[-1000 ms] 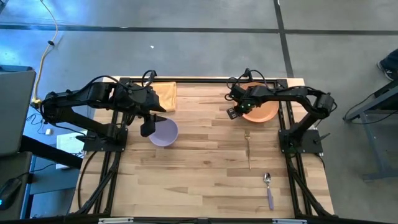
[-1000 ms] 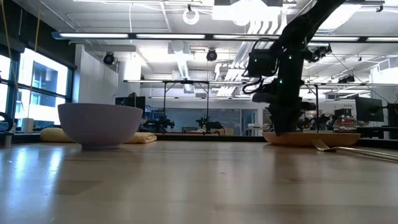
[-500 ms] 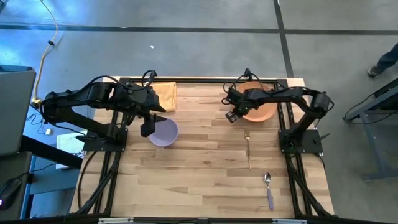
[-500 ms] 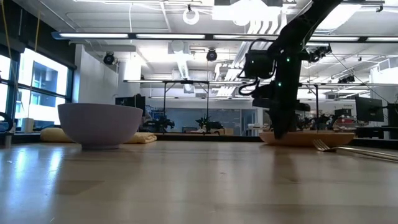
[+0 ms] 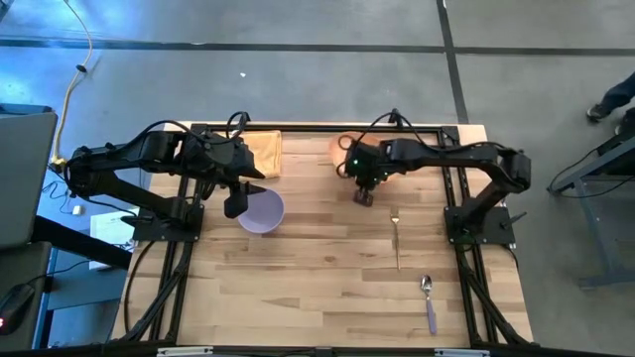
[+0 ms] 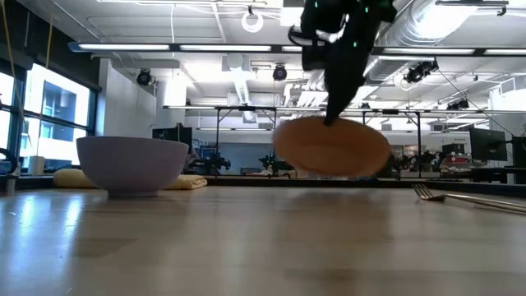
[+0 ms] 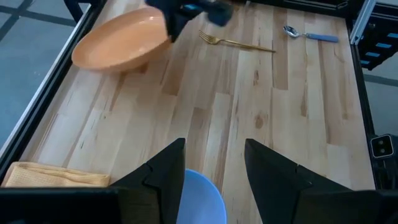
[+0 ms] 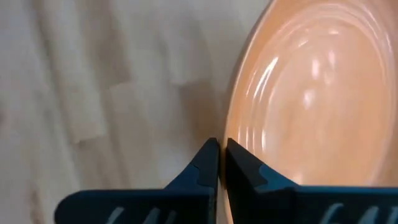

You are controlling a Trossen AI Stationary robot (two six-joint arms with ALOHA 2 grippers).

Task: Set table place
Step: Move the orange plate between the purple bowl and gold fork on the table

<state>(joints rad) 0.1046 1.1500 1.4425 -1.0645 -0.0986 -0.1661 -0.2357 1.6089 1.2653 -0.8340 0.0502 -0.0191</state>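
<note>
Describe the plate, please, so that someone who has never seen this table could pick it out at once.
Look at the far edge of the table, near its middle. There the right gripper pinches the plate by its rim and holds it tilted in the air. It is orange, wide and shallow, unlike the deep lavender bowl under the left gripper, and nothing else is lifted.

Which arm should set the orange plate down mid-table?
Right. The right gripper is shut on the round orange plate's rim and holds it off the pale wood table. The left gripper hovers open over the lavender bowl.
</note>
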